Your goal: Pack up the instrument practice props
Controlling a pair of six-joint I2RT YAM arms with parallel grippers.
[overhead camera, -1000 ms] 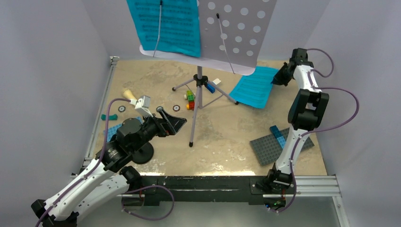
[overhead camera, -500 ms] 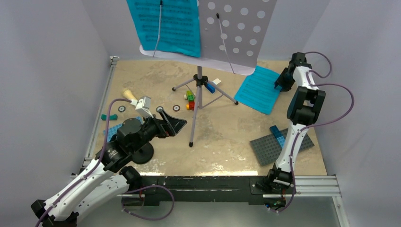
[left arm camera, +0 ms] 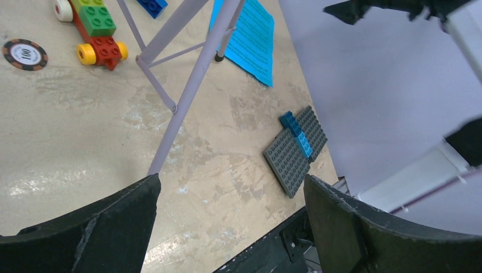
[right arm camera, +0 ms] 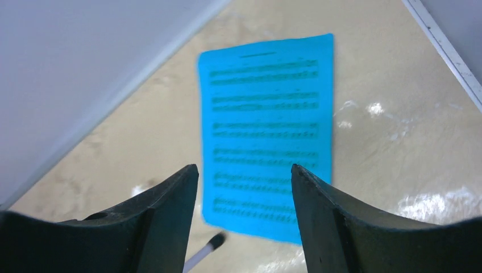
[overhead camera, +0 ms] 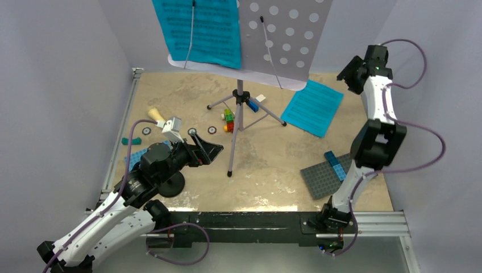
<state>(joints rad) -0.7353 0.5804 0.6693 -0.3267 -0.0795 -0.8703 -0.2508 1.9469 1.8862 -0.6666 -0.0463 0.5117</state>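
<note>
The lavender hole-punched music stand [overhead camera: 284, 40] rises on its silver tripod [overhead camera: 239, 114] at the back middle. One teal page [overhead camera: 199, 31] rests on its desk. A second teal page [overhead camera: 312, 107] lies flat on the table at the back right, also seen as the teal page [right arm camera: 267, 131] in the right wrist view. My right gripper [overhead camera: 349, 74] hangs above it, open and empty [right arm camera: 244, 170]. The cream toy microphone [overhead camera: 154, 115] lies on the table at the left. The mic stand's black round base [overhead camera: 173, 185] shows under my left arm. My left gripper [overhead camera: 207, 147] is wide open and empty [left arm camera: 232, 182], short of a tripod leg [left arm camera: 187, 91].
A grey baseplate [overhead camera: 329, 173] with a blue brick [overhead camera: 335, 162] lies front right, and a blue baseplate [overhead camera: 136, 159] front left. A coloured brick stack [overhead camera: 228, 119], a blue brick [overhead camera: 252, 105] and two round chips [overhead camera: 212, 129] lie around the tripod. Walls close in on three sides.
My right gripper opened and let go of the teal page, which settled flat further right. The right arm then rose up and to the right. The left arm stayed still.
</note>
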